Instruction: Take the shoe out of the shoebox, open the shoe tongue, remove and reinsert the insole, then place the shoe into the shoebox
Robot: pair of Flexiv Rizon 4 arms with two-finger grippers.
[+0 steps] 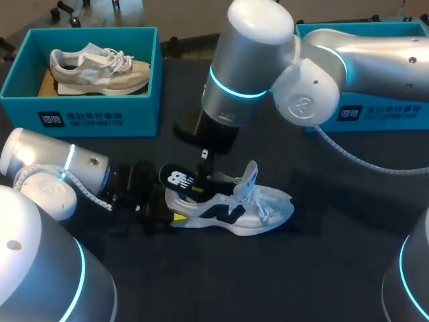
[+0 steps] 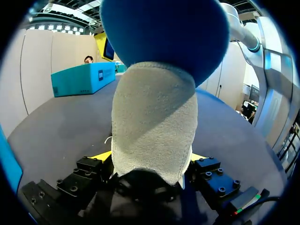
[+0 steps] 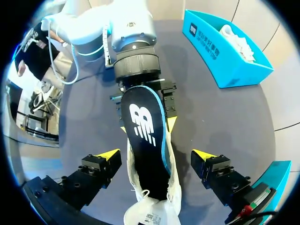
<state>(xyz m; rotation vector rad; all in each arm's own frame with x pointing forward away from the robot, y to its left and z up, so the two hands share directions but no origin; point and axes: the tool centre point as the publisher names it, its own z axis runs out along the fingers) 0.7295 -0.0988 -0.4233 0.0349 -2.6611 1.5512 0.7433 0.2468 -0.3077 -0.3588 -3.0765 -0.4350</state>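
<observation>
A white shoe (image 1: 248, 211) with a black logo lies on the dark table, toe to the right. Its dark blue insole (image 1: 179, 180) sticks up out of the heel end, while its front end sits inside the shoe (image 3: 154, 187). My left gripper (image 1: 173, 216) is shut on the shoe's heel (image 2: 154, 126), with a yellow tip pressed to each side and the insole (image 2: 164, 33) looming above it. My right gripper (image 3: 156, 153) hangs over the shoe, open wide. The insole (image 3: 145, 131) lies between its fingers (image 3: 105, 164) untouched.
A teal shoebox (image 1: 80, 114) at the back left holds a beige shoe (image 1: 100, 67). A second teal box (image 1: 382, 114) stands at the back right, behind my right arm. The shoe's laces and tongue (image 1: 249, 178) stick up loosely.
</observation>
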